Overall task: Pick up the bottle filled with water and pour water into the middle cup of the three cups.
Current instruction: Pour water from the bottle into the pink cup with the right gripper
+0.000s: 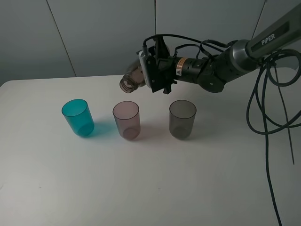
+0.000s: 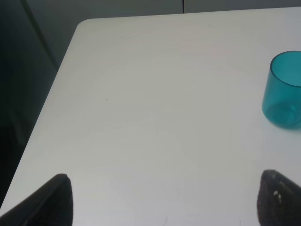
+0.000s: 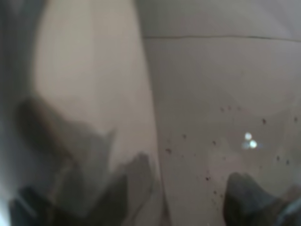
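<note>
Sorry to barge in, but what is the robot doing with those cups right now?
The right claw grips the smoky brown bottle, tipped almost onto its side with its open mouth above the pink middle cup. No water stream is visible. The teal cup and grey cup stand upright either side on the white table. The left claw is open and empty, near the teal cup.

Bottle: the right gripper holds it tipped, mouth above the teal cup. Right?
No. The exterior high view shows the mouth of the bottle above the pink cup, not the teal cup. It is tipped in the right gripper, as you say.
</note>
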Available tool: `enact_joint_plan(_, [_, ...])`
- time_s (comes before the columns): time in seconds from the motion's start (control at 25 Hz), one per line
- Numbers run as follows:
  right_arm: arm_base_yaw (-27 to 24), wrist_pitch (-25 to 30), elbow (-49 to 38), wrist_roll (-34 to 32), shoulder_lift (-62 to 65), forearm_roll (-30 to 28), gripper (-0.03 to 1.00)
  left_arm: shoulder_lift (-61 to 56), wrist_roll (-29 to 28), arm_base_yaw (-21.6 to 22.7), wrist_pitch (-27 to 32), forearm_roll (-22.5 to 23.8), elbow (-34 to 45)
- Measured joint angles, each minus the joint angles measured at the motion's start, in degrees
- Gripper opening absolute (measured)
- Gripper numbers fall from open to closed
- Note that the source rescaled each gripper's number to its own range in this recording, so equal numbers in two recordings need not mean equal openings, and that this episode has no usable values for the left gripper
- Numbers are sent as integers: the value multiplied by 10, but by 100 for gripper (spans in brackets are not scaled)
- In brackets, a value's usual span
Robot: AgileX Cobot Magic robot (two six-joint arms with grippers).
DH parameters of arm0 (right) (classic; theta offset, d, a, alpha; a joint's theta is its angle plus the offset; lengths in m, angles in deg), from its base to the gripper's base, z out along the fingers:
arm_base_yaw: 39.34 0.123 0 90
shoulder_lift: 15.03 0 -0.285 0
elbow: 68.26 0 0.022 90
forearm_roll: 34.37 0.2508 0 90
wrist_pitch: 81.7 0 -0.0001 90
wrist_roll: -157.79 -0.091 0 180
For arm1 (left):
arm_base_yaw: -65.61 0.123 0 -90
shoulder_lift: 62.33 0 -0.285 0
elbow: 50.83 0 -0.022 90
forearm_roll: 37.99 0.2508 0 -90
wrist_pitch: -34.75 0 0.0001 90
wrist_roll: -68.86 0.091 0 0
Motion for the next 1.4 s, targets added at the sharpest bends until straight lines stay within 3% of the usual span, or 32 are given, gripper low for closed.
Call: enact_joint_plan(1.4, [0, -16, 0, 80, 0, 1, 2, 0, -4, 0, 0, 0, 0])
